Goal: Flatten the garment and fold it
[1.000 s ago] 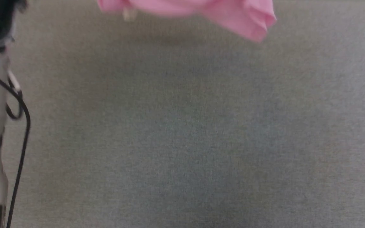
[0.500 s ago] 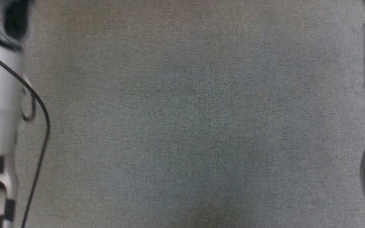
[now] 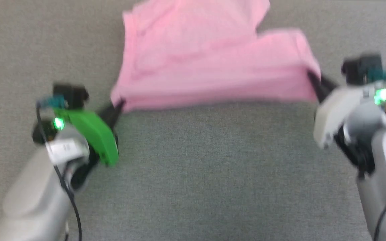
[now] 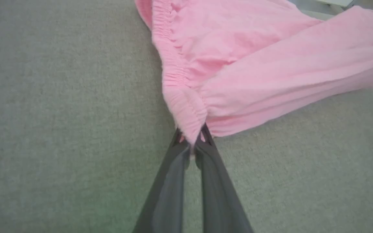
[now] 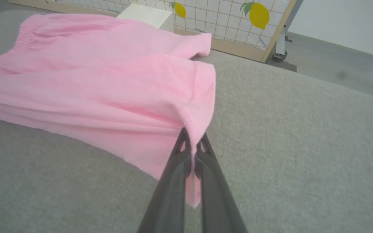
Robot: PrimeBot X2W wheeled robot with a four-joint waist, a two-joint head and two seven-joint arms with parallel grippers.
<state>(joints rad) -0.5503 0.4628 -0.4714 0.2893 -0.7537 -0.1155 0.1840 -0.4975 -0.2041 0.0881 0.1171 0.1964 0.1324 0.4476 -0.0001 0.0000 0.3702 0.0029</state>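
Pinching the pink shorts (image 3: 213, 67) at the waistband end with the left gripper (image 4: 191, 142), at a leg hem with the right gripper (image 5: 193, 149). Flattening looks half done; folding not yet begun.

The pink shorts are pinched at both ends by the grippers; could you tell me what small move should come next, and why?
Probably lower the taut near edge onto the grey surface while drawing it slightly toward the robot. The left gripper is shut on the waistband corner, the right gripper on a leg hem, and the shorts between them lie creased.
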